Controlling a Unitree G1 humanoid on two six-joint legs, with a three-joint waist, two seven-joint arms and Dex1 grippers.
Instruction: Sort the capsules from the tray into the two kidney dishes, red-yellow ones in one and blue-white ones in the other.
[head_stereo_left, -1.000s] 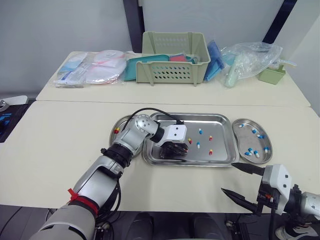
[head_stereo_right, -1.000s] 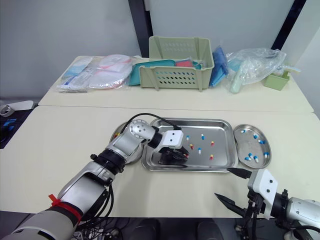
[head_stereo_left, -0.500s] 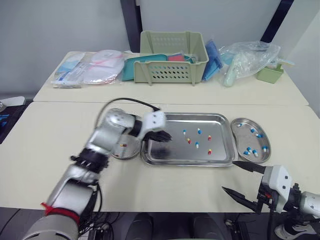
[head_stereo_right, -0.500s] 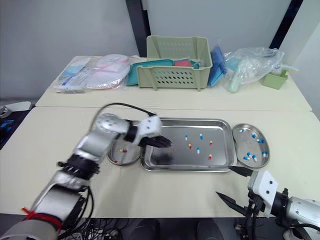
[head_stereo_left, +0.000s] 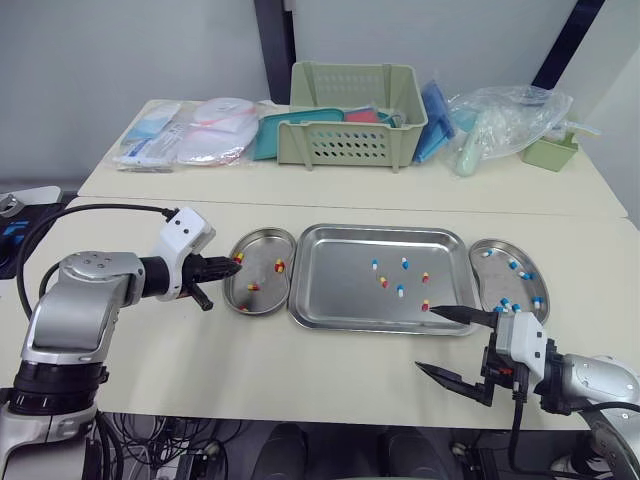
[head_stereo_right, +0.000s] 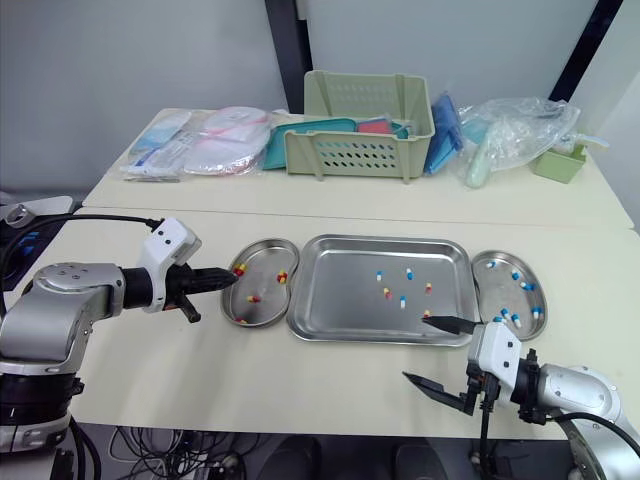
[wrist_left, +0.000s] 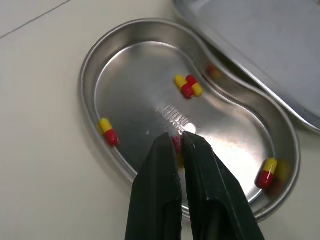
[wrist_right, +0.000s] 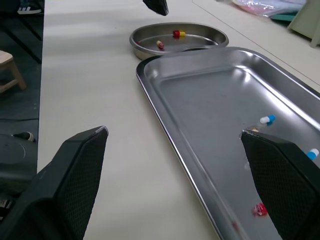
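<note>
Right hand (head_stereo_left: 424, 338) is nearest, at the tabletop's front edge near its right corner. Its fingers are spread wide with nothing between them. It looks staged for the next pick, as its upper tip sits at the front-right corner of the shallow rectangular stainless-steel tray (head_stereo_left: 335, 290).

The tray sits mid-tabletop and holds a handful of unsorted capsules in its right half. These are blue-white capsules (head_stereo_left: 405, 263) mixed with red-yellow tray capsules (head_stereo_left: 425, 277), so the sort is only partly done.

The right stainless kidney dish (head_stereo_left: 493, 282) is just beside the tray's right short side and holds sorted blue-white capsules (head_stereo_left: 510, 265) only. The left stainless kidney dish (head_stereo_left: 262, 246) is just beside the tray's left short side and holds sorted red-yellow capsules (wrist_left: 187, 86) only. With one dish on each side, each arm gets a short carry.

Left hand (head_stereo_left: 232, 262) is at the left dish's outer rim, pointing inward. Its fingers are pressed together on a pinched red-yellow capsule (wrist_left: 177, 144), and the wrist view puts it over the dish bowl. My read is that it's held low over the bowl so the drop stays inside. The step in hand is releasing it.

Farthest, on the rear tabletop, are a pale green slotted plastic basket (head_stereo_left: 349, 120), sealed packets and a clear bag. None of these is part of the task.
</note>
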